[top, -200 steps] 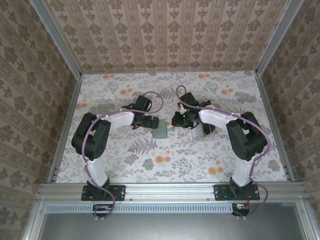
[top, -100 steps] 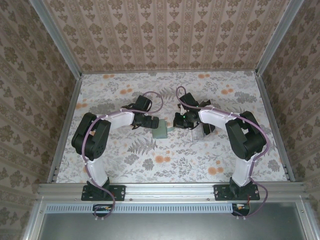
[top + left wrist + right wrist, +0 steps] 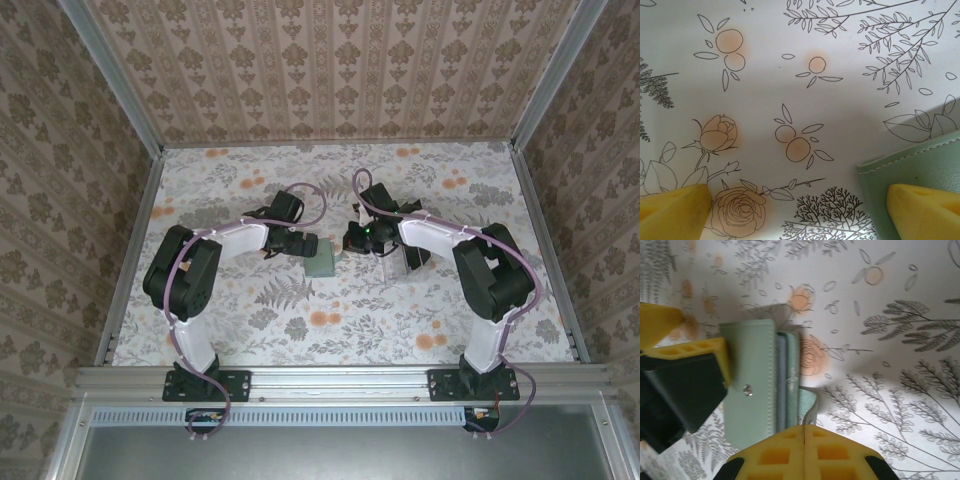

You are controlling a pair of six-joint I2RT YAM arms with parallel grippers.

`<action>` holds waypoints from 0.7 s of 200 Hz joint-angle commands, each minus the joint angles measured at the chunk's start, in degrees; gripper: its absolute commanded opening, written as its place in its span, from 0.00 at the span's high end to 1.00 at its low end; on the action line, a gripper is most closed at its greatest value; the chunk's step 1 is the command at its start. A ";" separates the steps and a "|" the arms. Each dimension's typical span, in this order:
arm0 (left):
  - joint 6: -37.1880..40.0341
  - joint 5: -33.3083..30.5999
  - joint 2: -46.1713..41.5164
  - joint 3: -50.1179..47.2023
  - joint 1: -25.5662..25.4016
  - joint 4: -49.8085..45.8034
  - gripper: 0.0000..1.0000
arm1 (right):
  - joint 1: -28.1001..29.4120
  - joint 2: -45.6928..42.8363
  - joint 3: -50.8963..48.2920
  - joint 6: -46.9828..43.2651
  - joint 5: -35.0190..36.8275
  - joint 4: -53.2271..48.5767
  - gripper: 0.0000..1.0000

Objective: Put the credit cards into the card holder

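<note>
Card holder (image 3: 752,380): we think it is light, soft and bendy; best held by its edge.
Left gripper (image 3: 797,210): fingers spread wide.
Right gripper (image 3: 805,440): pinched closed.

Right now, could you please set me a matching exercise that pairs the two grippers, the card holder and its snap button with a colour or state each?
Things:
1. left gripper
2. right gripper
3. card holder
4. snap button

Colour or state:
a. silver
b. shut
c. wide open
d. sage green

Pairs: 1-c, 2-b, 3-d, 4-a
</note>
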 commanded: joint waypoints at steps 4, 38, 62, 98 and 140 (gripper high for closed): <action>-2.24 -1.01 2.09 0.13 -0.39 -3.99 0.00 | 0.30 -1.87 0.23 0.88 -3.64 3.19 1.00; -3.16 -0.17 2.41 -0.15 -0.73 -3.98 0.00 | 1.39 0.00 1.88 1.46 -5.05 4.40 1.00; -3.38 0.24 2.85 -0.37 -1.01 -3.63 0.00 | 2.34 1.64 3.20 1.58 -5.76 4.63 1.00; -3.96 1.15 3.43 -0.97 -1.40 -2.69 0.00 | 3.41 4.20 5.14 1.58 -6.13 4.32 1.00; -4.41 1.63 3.91 -1.56 -1.72 -1.99 0.00 | 4.00 6.82 6.76 2.01 -6.25 4.50 1.00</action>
